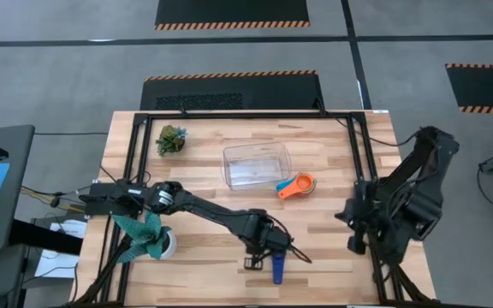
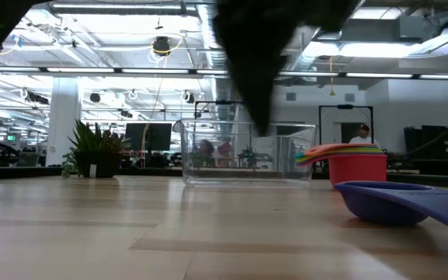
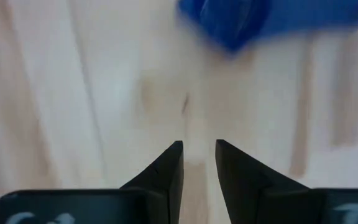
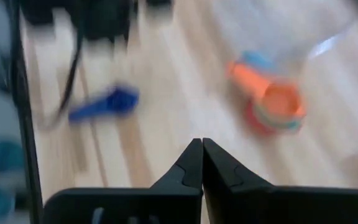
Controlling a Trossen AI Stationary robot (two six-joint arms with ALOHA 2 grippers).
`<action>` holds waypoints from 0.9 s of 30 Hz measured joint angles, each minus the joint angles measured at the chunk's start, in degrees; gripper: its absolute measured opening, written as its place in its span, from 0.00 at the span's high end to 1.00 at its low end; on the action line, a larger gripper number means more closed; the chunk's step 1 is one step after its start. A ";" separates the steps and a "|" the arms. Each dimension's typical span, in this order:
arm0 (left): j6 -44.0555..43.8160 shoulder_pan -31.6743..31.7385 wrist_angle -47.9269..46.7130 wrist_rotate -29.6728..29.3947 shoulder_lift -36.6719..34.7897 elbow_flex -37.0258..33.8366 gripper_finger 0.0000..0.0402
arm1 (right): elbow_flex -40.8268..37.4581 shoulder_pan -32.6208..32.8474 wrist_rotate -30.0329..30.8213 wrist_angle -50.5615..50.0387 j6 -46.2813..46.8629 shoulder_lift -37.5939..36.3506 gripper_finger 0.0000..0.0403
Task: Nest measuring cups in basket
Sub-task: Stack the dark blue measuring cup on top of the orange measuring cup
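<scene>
A dark blue measuring cup (image 1: 277, 270) lies on the table near its front edge, open side up. My left gripper (image 1: 262, 255) points down at bare wood just left of this cup, open by a narrow gap (image 3: 199, 145), with nothing between its fingers. The cup shows beyond the fingertips (image 3: 260, 18). A stack of nested measuring cups (image 1: 296, 186), orange on top, stands on the table beside the right end of the clear basket (image 1: 256, 164), outside it. My right gripper (image 4: 202, 142) hangs shut above the table's right side (image 1: 356, 224).
A small green plant (image 1: 171, 139) stands at the far left corner. A teal leafy plant in a white pot (image 1: 152, 239) stands near the left front. Black frame rails (image 1: 362, 171) run along the table's edges. Bare wood lies between basket and front edge.
</scene>
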 joint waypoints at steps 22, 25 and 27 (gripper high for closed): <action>18.54 -3.65 18.23 8.89 5.99 -2.79 1.00 | -12.01 3.19 -7.70 13.36 17.71 8.83 0.95; 20.32 -2.54 18.97 7.76 6.02 -2.78 1.00 | -12.01 3.14 -7.70 13.72 18.17 8.83 0.94; 21.87 -1.40 19.07 5.95 6.03 -2.78 1.00 | -12.01 3.30 -7.72 13.94 19.30 8.74 0.95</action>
